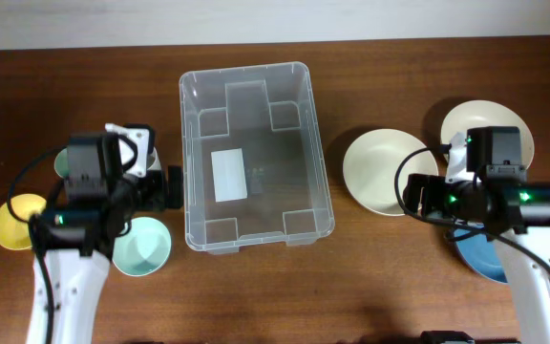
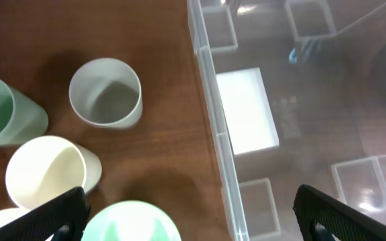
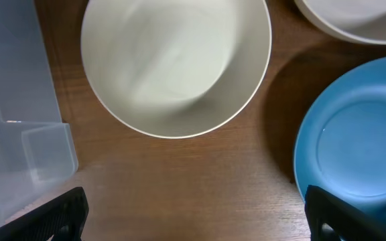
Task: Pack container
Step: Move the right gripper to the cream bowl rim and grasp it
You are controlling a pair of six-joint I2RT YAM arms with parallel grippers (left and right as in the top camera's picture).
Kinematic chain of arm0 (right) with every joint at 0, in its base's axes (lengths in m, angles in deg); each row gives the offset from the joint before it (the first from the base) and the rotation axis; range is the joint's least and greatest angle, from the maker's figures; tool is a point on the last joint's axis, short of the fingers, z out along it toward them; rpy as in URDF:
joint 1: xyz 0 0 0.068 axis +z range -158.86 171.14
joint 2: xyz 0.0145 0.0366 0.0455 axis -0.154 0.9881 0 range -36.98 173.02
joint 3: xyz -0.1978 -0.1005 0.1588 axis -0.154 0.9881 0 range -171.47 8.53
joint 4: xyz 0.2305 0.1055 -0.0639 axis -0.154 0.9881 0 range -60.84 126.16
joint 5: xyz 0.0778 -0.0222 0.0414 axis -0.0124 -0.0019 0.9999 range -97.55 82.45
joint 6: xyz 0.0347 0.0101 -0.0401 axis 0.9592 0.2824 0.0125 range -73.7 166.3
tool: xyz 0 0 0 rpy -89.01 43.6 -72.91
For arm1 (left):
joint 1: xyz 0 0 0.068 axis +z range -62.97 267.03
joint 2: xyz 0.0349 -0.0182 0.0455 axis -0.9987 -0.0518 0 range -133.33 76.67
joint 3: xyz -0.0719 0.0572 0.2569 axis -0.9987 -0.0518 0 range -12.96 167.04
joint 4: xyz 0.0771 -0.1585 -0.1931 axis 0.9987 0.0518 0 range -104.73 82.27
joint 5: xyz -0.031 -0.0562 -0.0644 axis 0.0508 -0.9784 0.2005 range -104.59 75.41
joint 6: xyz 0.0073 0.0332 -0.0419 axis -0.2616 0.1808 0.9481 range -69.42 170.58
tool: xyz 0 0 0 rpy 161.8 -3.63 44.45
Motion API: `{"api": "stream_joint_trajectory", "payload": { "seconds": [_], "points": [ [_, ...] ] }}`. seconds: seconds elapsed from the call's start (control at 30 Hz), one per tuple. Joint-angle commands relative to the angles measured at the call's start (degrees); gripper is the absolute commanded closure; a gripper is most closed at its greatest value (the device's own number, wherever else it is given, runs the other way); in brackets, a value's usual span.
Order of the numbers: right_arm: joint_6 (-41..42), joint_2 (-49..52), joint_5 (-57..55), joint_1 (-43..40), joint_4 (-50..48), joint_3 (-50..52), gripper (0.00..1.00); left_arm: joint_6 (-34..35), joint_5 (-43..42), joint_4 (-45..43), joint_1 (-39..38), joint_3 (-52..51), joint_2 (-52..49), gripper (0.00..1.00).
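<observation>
**Two open-jawed arms flank a clear bin on a wooden table**

At the far left lies one yellow dish (image 1: pixel 15 222). Beside it stand three cups: a pale green cup (image 2: pixel 2 114), a grey-white cup (image 2: pixel 106 92) and a cream cup (image 2: pixel 45 173), all upright and close together. One mint bowl (image 1: pixel 143 247) sits nearest the front edge. The left gripper (image 2: pixel 189 215) hangs over this group, just beside the bin's left wall, with its jaws spread wide and nothing between them.

The one container (image 1: pixel 285 172) stands in the middle of the table, long side running front to back. One white label (image 1: pixel 228 175) shows through its base. Four small square bumps (image 1: pixel 285 116) sit near the corners, with a larger one at the far end.

To the right are three more dishes: a cream bowl (image 1: pixel 382 172) near the bin, a white dish (image 1: pixel 471 119) partly under the right arm, and a blue plate (image 3: pixel 360 147). The right gripper (image 3: pixel 196 217) hovers between the cream bowl and the blue plate, its jaws also wide apart and holding nothing.

The table (image 1: pixel 380 287) is dark brown wood grain. A pale strip runs beyond its far edge; what it is cannot be told.
</observation>
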Motion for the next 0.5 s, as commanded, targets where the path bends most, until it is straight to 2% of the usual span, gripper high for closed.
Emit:
{"api": "stream_joint_trajectory", "payload": {
  "seconds": [0.0, 0.27, 0.47],
  "points": [
    [2.9, 2.1, -2.6, -1.2, -2.5, -1.6, 0.01, 0.3, -0.8, 1.4, 0.0, 4.1, -3.0, 0.01],
    [4.2, 16.4, -2.1, -7.9, -10.2, -2.7, 0.01, 0.3, -0.6, 0.4, 0.0, 4.1, -3.0, 0.01],
    [4.2, 25.5, -1.0, -7.9, -14.8, -2.7, 0.01, 0.3, -0.6, 0.1, 0.0, 4.1, -3.0, 0.01]
  ]
}}
